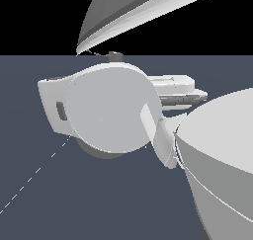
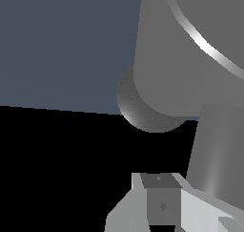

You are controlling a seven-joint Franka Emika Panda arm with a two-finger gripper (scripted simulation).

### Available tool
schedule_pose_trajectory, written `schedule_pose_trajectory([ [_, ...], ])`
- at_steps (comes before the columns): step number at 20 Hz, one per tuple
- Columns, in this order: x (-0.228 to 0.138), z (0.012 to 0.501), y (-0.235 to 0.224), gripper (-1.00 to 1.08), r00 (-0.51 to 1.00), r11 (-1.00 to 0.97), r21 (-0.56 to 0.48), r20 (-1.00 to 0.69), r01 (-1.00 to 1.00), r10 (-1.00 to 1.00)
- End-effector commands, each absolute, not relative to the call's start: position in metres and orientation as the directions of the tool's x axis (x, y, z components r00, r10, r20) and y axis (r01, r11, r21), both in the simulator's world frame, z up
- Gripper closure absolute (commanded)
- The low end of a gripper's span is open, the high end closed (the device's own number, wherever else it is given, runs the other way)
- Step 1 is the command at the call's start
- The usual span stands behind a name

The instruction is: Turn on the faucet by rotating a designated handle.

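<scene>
In the wrist view the faucet [image 2: 190, 45] fills the frame close up: a thick matte grey cylinder with a bright curved glint and a darker rounded base [image 2: 143, 109]. A grey rod-like piece with a sheen [image 2: 214, 150], which may be the handle, runs from the body to right beside my gripper [image 2: 159, 190]. My grey fingertips [image 2: 162, 205] show only in part, close to that piece; whether they touch it does not show. In the exterior view the white gripper [image 1: 197, 97] sticks out behind the round white wrist [image 1: 108, 108]. The faucet is hidden there.
Large white and grey arm links block much of the exterior view at the exterior view's right [image 1: 222, 155] and across the top [image 1: 128, 12]. A flat dark blue-grey floor [image 1: 74, 199] with a dashed white line [image 1: 29, 177] lies below.
</scene>
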State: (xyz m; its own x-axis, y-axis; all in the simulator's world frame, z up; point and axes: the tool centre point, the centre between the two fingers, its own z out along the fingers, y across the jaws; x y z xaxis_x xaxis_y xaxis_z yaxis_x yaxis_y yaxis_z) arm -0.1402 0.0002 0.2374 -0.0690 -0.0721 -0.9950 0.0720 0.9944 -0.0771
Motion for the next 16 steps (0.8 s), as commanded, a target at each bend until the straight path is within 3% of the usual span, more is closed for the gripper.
schedule_pose_trajectory([
  [1, -0.133, 0.267, 0.03, 1.08, -0.035, 0.999, -0.022, -0.999, 0.038, -0.02],
  [16, -0.13, 0.285, 0.069, 1.08, -0.002, 1.0, -0.011, -1.0, 0.023, -0.011],
])
